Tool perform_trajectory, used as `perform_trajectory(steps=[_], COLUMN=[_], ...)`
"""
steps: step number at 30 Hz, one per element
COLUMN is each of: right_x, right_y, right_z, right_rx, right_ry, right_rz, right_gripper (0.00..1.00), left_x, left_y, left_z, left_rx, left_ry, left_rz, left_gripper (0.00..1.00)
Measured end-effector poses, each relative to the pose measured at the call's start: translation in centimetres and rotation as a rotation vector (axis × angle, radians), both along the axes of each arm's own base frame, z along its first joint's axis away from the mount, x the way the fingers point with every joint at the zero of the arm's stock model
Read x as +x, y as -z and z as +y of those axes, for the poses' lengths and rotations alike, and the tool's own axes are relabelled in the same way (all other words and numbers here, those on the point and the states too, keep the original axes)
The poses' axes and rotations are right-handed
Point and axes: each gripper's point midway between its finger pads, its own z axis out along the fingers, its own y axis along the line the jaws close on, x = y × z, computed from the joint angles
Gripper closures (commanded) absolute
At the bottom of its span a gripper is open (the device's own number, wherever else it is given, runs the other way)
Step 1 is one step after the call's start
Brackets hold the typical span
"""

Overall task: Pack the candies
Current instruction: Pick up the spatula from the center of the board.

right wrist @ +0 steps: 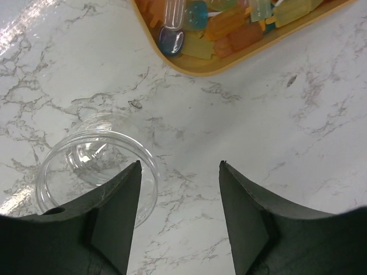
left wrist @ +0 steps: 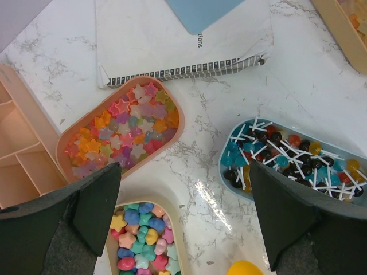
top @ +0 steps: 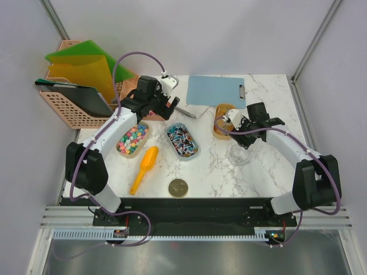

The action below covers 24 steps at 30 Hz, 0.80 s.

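The table (top: pixel 212 169) is white marble with thin grey veins. In the top view the scoop (top: pixel 143 169) at 7 o'clock is orange, the lid (top: pixel 178 187) at 6 o'clock is gold, and the clipboard (top: pixel 215 91) at 12 o'clock is light blue. The candies (left wrist: pixel 123 129) are pastel pink, orange, yellow and blue stars. The lollipops (left wrist: pixel 292 157) are dark, blue and orange with white sticks.

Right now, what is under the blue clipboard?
A white spiral-bound notebook pokes out from under the clipboard; its covered part, and anything else beneath, is hidden.
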Motion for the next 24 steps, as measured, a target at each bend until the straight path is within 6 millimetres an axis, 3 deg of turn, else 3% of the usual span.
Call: perform_trajectory(steps=[6,10,11,19,24], right_x=[-1.1,-1.7,-1.8,-2.4,-2.6], right_y=[1.3,1.8,2.0,1.8,1.1], right_z=[0.1,0.1,0.1,0.9,3.1], right_rx=[-0.011,-0.018,-0.021,0.003,0.021], right_ry=[-0.048,-0.074,-0.079,-0.111,-0.173], right_rz=[0.072,0.105,0.112,0.170,0.171], right_gripper=[0.46,0.73,0.76,0.78,0.78], left_x=[0.0,0.0,0.0,-0.4,-3.3], left_y=[0.0,0.0,0.0,1.0,4.0], left_z=[0.0,0.0,0.0,0.6,3.2], left_rx=[0.002,0.001,0.001,0.021,0.104], left_ry=[-0.002,-0.003,-0.003,-0.016,-0.008], left_rz=[0.000,0.000,0.000,0.016,0.059], left_gripper=[0.00,0.00,0.00,0.00,0.00])
